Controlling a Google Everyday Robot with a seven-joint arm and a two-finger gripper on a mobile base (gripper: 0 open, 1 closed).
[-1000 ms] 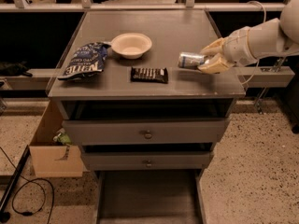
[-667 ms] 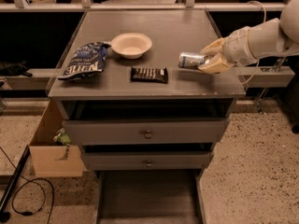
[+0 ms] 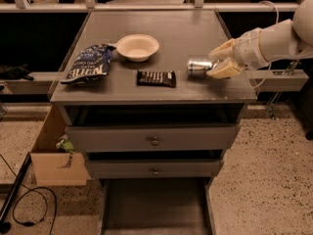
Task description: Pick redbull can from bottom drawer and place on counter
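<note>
The redbull can (image 3: 197,66) lies on its side on the counter (image 3: 176,33), near the right front edge. My gripper (image 3: 212,64) reaches in from the right, with its pale fingers (image 3: 222,49) on either side of the can's right end, opening to let it go. The can rests on or just above the counter surface. The bottom drawer (image 3: 156,207) is pulled open below, and its dark floor shows nothing inside.
On the counter are a dark candy bar (image 3: 156,78) left of the can, a white bowl (image 3: 137,46) and a blue chip bag (image 3: 90,64). Two shut drawer fronts with knobs (image 3: 154,141) sit above the open drawer. A cardboard box (image 3: 55,155) stands on the floor at left.
</note>
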